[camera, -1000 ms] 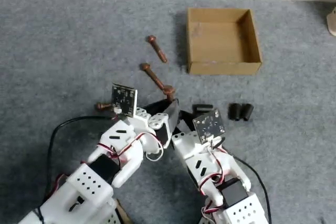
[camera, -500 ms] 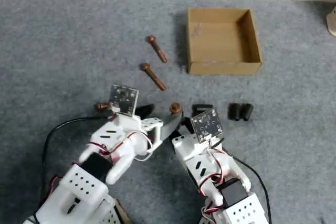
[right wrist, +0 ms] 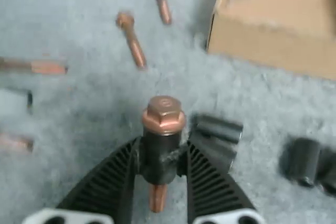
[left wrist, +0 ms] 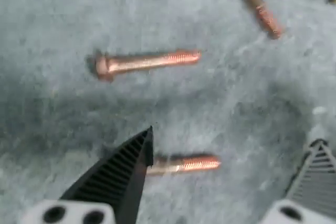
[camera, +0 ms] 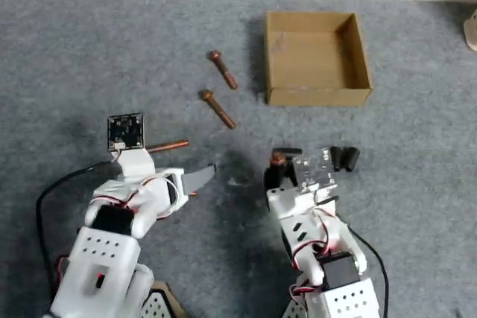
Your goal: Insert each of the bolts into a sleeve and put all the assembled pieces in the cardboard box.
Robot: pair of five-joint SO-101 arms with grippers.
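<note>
A: In the high view, where is the cardboard box (camera: 319, 97)?

B: At the far side of the table (camera: 89, 50), open side up. One bolt (camera: 223, 69) lies near its left wall. A second bolt (camera: 217, 108) lies closer to the arms, and a third bolt (camera: 170, 145) is by the left arm. A pair of sleeves (camera: 341, 158) sits just beside the right arm.

A: And the left wrist view?

B: The left end effector (left wrist: 233, 137) is spread wide and holds nothing. A fourth bolt (left wrist: 184, 164) lies on the table under the gap, with one end hidden behind a finger.

A: The right wrist view?

B: The right end effector (right wrist: 163, 148) is clamped on a black sleeve (right wrist: 160, 162). An inserted bolt (right wrist: 164, 113) stands upright through it, with its head on top and its tip poking out below. Two loose sleeves lie just beside them.
</note>
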